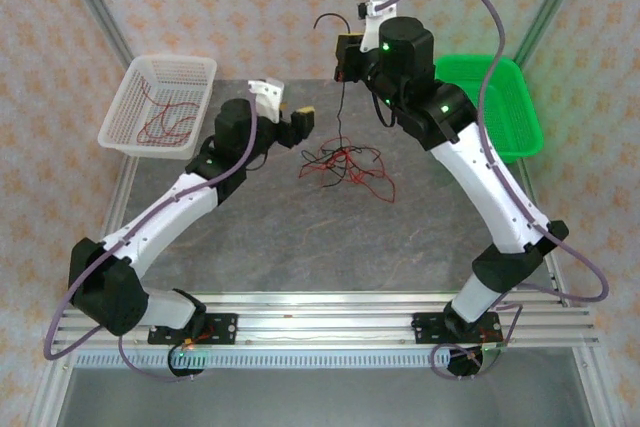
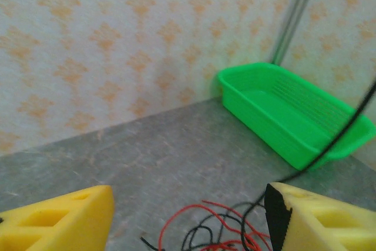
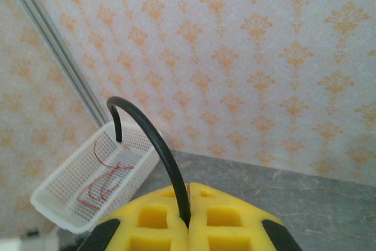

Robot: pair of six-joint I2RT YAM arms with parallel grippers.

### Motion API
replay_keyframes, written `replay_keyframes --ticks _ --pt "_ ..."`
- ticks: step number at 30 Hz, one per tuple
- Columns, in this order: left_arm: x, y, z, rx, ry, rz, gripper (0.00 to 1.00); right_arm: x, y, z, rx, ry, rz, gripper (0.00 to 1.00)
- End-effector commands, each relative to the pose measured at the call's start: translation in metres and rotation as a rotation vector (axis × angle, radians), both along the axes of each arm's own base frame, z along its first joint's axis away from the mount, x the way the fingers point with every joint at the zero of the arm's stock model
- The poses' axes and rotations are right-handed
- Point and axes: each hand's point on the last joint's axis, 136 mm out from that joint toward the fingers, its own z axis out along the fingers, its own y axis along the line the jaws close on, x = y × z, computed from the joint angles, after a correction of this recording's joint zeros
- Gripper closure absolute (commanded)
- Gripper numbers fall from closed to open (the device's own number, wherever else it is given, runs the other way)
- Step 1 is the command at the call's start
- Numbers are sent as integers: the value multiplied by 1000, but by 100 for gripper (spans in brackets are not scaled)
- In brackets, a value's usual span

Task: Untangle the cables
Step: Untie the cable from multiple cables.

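Right wrist view: the right tool (image 3: 188,207) is clamped shut on a black cable (image 3: 166,166) that arcs above its fingers. From the top, that cable hangs down to the tangle of red and black cables (image 1: 345,162) on the surface (image 1: 300,247). The left tool (image 1: 292,127), gaping wide and empty, sits near the tangle's left side.

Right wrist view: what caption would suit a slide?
Shut right gripper pinches a black cable; white basket holds red cables.
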Motion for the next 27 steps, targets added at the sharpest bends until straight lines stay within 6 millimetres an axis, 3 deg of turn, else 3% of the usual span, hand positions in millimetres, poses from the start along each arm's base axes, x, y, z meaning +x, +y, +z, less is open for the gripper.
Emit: replay_keyframes --ticks 1,7,11,16,21,27 --pt "-13 -18 12 -43 -81 -76 31 -15 -16 43 166 -85 -17 100" --pt "-26 -52 8 -126 -100 -162 30 -23 -19 56 298 -94 -2 100" --pt "-24 -77 -4 -152 -85 -202 31 -32 -25 64 408 -108 7 100" --pt "-8 -100 -37 -162 -40 -191 31 -43 -35 73 510 -130 13 100" --pt "17 -95 -83 -140 23 -64 34 -51 -42 83 542 -152 15 100" --pt "17 -87 -114 -125 62 -19 37 -55 -48 90 534 -172 5 100"
